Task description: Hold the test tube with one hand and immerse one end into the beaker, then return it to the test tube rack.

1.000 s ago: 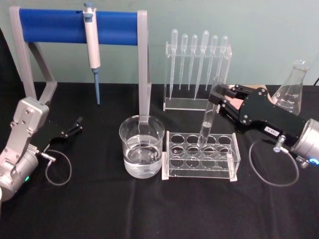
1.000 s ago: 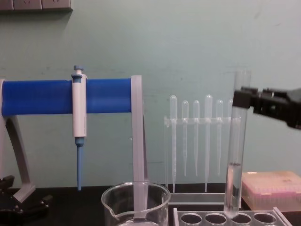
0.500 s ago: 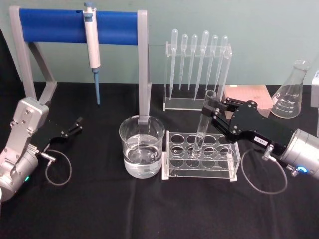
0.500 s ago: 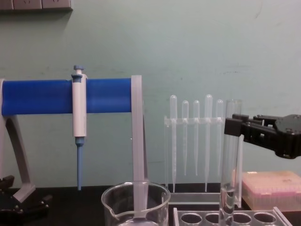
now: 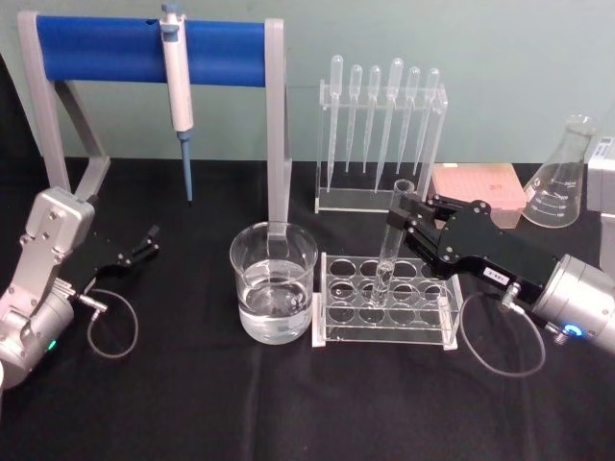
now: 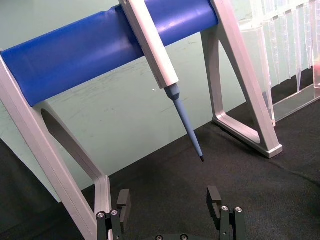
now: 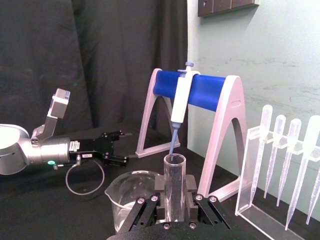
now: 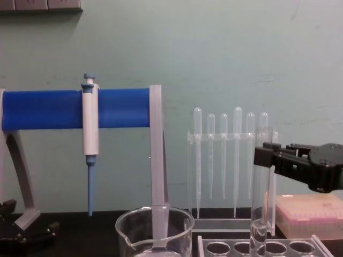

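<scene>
We see the right hand (image 5: 399, 224) right of centre in the head view, jaws clamped on the upper part of the test tube (image 5: 389, 252), just below its rim. The tube stands nearly upright, leaning a little, with its lower end down in a hole of the clear rack (image 5: 386, 329), middle column. In the chest view the tube (image 8: 261, 187) sits at lower right, a bit of liquid in its bottom end, the hand (image 8: 266, 156) coming in from the right edge.

The beaker (image 5: 273, 294) stands just left of the rack in the centre, partly filled with clear liquid, apart from the tube.

The left gripper (image 5: 144, 244) rests at mid-left on the black cloth, fingers spread apart and holding nothing; the left wrist view shows the two fingertips (image 6: 124, 200) well separated at the bottom of the frame.

Upper left we note a pipettor (image 5: 177, 91) hanging on a blue bar stand (image 5: 106, 50). Plastic pipettes (image 5: 382, 106) hang upper centre. A flask (image 5: 561, 176) sits far right.
</scene>
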`<move>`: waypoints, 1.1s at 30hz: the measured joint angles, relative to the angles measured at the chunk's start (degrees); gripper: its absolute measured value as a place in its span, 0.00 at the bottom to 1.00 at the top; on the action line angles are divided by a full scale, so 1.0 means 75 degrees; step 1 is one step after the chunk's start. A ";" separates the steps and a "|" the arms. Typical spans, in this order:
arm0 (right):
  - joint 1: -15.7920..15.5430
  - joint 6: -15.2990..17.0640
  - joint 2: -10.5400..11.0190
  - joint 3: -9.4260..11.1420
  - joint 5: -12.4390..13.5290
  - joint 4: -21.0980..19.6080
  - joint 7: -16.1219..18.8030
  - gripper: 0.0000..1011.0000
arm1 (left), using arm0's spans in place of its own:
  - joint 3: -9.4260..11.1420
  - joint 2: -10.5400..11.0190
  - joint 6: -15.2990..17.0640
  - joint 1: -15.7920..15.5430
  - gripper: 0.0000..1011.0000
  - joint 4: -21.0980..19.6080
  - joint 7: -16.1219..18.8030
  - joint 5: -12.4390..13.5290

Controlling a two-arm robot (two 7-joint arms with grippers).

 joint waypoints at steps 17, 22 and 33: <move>-0.0015 -0.0169 -0.0168 -0.0064 -0.0189 0.0315 0.0051 0.24 | 0.0000 0.0000 0.0000 0.0000 0.99 0.0000 0.0000 0.0000; -0.0053 -0.0190 -0.0178 -0.0067 -0.0226 0.0338 0.0061 0.24 | 0.0000 0.0000 0.0000 0.0000 0.99 0.0000 0.0000 0.0000; -0.0134 -0.0274 -0.0228 -0.0075 -0.0398 0.0414 0.0041 0.24 | 0.0000 0.0000 0.0000 0.0000 0.99 0.0000 0.0000 0.0000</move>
